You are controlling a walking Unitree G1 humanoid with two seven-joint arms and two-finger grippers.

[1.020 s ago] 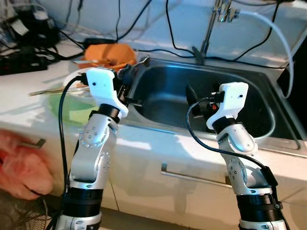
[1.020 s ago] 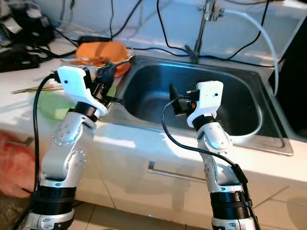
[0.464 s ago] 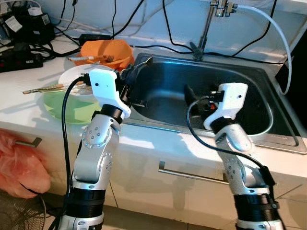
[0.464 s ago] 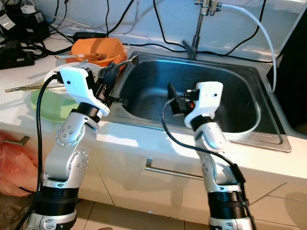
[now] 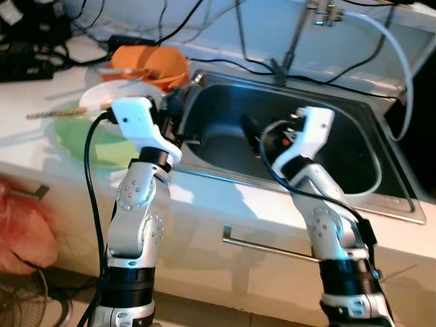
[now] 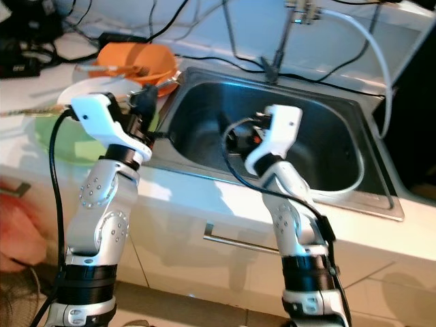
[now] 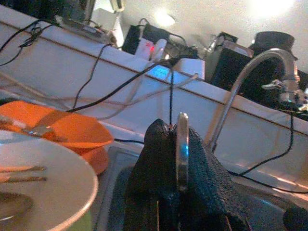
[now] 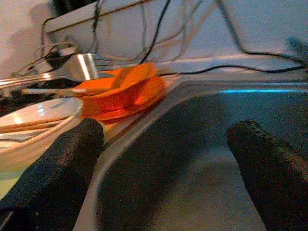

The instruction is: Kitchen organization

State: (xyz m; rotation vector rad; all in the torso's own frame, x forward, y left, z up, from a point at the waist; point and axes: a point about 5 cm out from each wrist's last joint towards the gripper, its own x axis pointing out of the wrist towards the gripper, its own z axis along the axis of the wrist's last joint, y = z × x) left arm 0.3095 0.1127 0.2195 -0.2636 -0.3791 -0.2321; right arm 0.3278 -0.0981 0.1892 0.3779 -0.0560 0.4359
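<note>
Steel fork [image 7: 182,149], pinched thinly in the left pincer [image 5: 178,109] at the sink [image 5: 354,129] rim, could slip; right pincer [image 8: 168,159] gapes wide, empty.

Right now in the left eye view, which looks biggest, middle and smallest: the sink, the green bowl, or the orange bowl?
1. Sink, by far the largest.
2. Green bowl.
3. Orange bowl, smallest, though it sits farther from the camera, so its true size against the green bowl is unsure.

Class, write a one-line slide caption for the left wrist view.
Left tool shut on a fork, beside orange bowl and white plate.
</note>
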